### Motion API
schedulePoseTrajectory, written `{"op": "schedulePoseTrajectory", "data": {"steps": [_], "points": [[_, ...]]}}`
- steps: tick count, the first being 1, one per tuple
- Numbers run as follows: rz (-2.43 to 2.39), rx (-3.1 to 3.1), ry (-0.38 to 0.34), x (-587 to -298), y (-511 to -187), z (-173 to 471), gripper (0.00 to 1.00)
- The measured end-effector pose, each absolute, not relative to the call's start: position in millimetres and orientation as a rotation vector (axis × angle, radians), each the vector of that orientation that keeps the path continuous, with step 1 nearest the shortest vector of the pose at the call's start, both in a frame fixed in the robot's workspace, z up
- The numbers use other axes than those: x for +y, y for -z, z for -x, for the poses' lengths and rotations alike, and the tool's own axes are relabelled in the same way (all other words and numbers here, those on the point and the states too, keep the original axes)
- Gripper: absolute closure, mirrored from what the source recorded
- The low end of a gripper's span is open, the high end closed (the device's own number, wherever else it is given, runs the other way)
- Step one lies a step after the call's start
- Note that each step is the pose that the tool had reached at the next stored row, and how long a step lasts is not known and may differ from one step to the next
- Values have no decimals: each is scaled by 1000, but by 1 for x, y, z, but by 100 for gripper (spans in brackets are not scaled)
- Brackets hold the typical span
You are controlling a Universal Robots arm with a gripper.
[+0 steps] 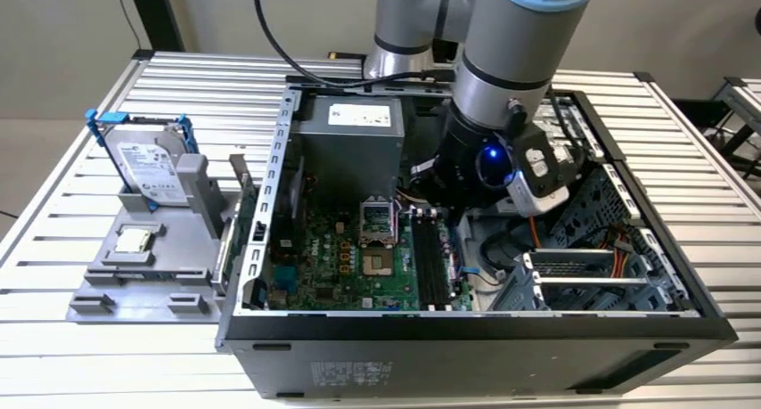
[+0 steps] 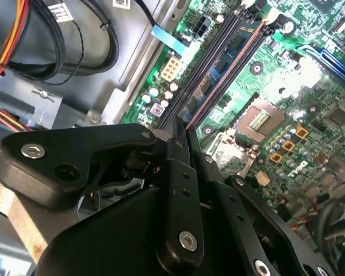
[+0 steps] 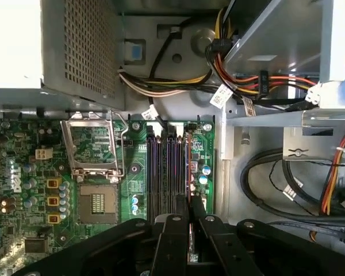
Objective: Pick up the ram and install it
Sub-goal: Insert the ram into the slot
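Work surface: table (image 1: 191,79) of ribbed, silver-grey aluminium slats, evenly lit, no hard shadows. Behind the arm, a plain light-grey wall (image 1: 71,17) with a dark vertical post (image 1: 157,15) at the exterior view's left. Pale floor (image 1: 36,159) shows off the table's edge on that same side. A second slatted surface (image 1: 743,102) sits at the exterior view's far right.

The motherboard (image 3: 138,190) is green with black memory slots (image 3: 167,172). The hard drive (image 1: 149,164) is silver in a blue bracket (image 1: 134,118). The gripper (image 3: 190,214) is black, the cables (image 3: 259,77) orange, yellow and red.
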State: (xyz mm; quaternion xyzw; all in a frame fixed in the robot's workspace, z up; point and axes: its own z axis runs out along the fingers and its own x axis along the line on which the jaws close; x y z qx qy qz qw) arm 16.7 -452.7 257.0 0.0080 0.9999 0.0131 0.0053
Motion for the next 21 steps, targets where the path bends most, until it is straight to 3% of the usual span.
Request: {"op": "schedulePoseTrajectory", "data": {"steps": [21], "points": [[-25,3131,-25,-458,-231,-16,100]]}}
